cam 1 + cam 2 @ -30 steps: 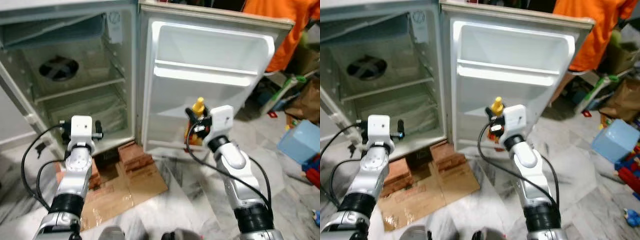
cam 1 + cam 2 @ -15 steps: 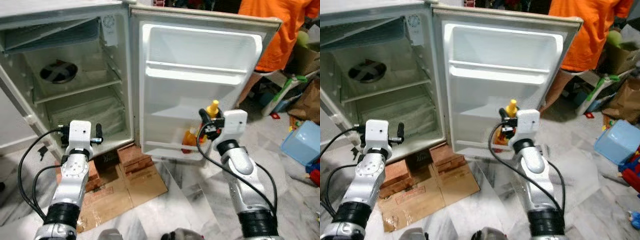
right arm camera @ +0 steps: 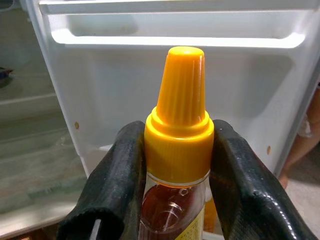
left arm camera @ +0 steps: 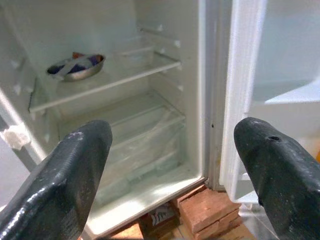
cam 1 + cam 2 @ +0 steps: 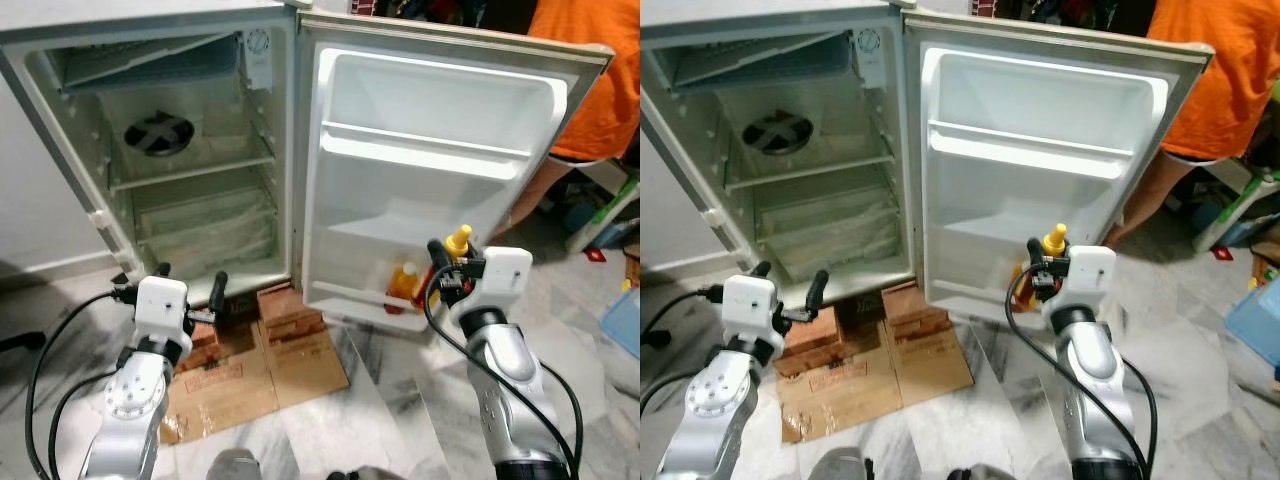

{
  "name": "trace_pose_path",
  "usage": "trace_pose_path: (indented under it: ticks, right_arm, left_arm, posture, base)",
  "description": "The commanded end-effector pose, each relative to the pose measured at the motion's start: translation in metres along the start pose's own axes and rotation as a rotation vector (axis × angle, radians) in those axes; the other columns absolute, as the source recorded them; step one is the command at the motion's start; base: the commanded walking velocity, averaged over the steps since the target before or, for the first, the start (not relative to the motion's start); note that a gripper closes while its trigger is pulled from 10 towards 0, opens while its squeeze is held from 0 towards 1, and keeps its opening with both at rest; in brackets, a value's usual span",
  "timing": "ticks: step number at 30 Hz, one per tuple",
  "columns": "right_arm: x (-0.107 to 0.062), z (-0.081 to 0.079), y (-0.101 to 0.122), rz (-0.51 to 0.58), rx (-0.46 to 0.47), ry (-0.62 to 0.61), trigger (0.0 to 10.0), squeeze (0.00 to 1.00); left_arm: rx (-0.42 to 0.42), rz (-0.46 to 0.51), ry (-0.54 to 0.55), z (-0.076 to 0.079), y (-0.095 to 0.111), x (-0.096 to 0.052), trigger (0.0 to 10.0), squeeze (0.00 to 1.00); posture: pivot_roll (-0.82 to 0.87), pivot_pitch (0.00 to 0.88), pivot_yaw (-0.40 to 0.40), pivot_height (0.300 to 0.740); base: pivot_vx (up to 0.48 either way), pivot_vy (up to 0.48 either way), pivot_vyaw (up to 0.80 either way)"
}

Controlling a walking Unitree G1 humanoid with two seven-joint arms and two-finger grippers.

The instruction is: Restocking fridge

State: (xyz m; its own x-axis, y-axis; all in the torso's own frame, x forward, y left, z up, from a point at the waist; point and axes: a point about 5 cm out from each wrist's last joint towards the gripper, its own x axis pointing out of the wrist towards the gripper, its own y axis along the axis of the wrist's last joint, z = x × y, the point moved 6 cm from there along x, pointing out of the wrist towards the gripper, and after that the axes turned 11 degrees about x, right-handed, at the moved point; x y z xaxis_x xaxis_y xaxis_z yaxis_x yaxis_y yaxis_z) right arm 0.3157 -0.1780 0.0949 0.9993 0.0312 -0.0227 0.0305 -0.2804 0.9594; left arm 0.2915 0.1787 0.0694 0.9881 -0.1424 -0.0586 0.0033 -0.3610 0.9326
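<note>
My left claw [image 5: 190, 297], fingers apart, hovers before the open fridge [image 5: 190, 180]. My right claw [image 3: 175, 165] is clamped on the honey bottle [image 3: 176, 150], upright, yellow cap up, near the door's lower shelf [image 5: 350, 297].

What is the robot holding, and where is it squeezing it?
The right gripper holds a honey-coloured bottle with a yellow cap. Its fingers squeeze both sides of the cap's wide base and the bottle's neck. The left gripper is open, holding nothing.
</note>
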Motion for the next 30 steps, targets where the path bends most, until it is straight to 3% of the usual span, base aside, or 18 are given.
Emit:
trace_pose_path:
  ticks: [1,3,8,14,30]
  right_arm:
    - [-0.001,0.001,0.017,0.050,-0.001,-0.007,10.0,0.00]
    - [-0.003,0.002,0.017,0.052,-0.002,-0.014,10.0,0.00]
    - [-0.006,-0.004,0.015,0.041,-0.018,0.003,10.0,0.00]
    - [-0.005,-0.008,0.016,0.025,-0.032,0.035,10.0,0.00]
    - [0.007,-0.013,0.020,0.009,-0.045,0.085,10.0,0.00]
  left_arm:
    - [0.097,0.056,-0.061,0.006,0.015,-0.004,10.0,0.00]
    - [0.116,0.068,-0.081,0.008,0.018,-0.005,10.0,0.00]
    - [0.025,0.031,-0.059,-0.001,0.014,-0.004,10.0,0.00]
    - [0.022,0.022,-0.062,0.001,0.014,-0.007,10.0,0.00]
    - [-0.010,-0.017,-0.044,-0.001,0.007,-0.003,10.0,0.00]
  posture:
    - [0.10,0.000,-0.058,0.740]
    - [0.10,0.000,-0.055,0.740]
    - [0.10,0.000,-0.053,0.740]
    - [0.09,0.000,-0.062,0.740]
    - [0.09,0.000,-0.062,0.740]
  base:
    - [0.000,0.000,0.00]
    - [0.000,0.000,0.00]
    - [0.000,0.000,0.00]
    - [0.166,0.000,0.00]
    - [0.432,0.000,0.00]
